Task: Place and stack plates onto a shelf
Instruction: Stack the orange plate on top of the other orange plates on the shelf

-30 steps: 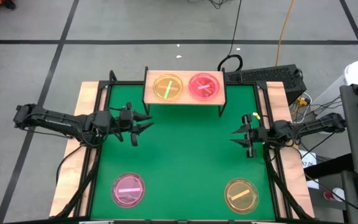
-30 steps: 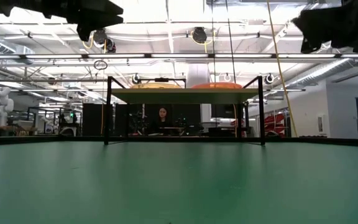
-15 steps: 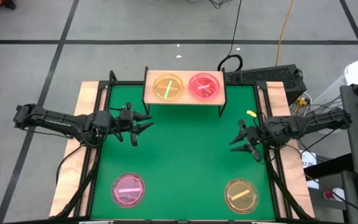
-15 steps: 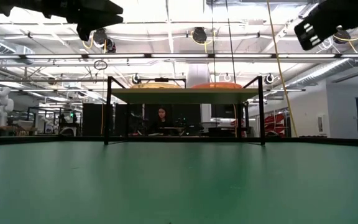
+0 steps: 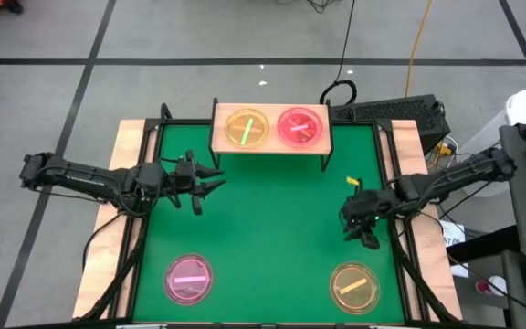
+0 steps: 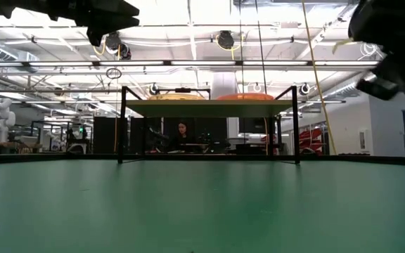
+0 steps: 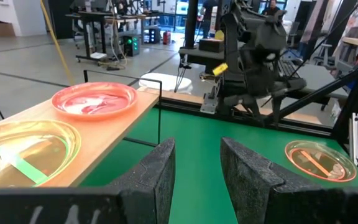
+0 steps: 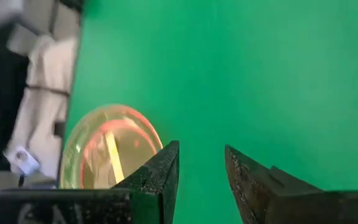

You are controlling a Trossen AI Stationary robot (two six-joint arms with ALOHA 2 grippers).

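Right gripper [image 5: 358,227]: fingers parted, nothing between them, touching nothing, tilted down toward the amber plate [image 5: 353,286] at the near right of the green table [image 5: 272,238], probably to pick it next. Left gripper [image 5: 206,179]: also parted and empty, waiting at the left, just before the shelf [image 5: 270,144]. On the shelf at the far side: one amber-yellow plate [image 5: 247,128] and one pink plate [image 5: 301,126] side by side, leaving room only for stacking. Another pink plate [image 5: 188,278] lying near left.

From the low view we see only the shelf's [image 6: 208,107] edge; its plates barely show. The right claw [image 6: 389,42] is cut off there.
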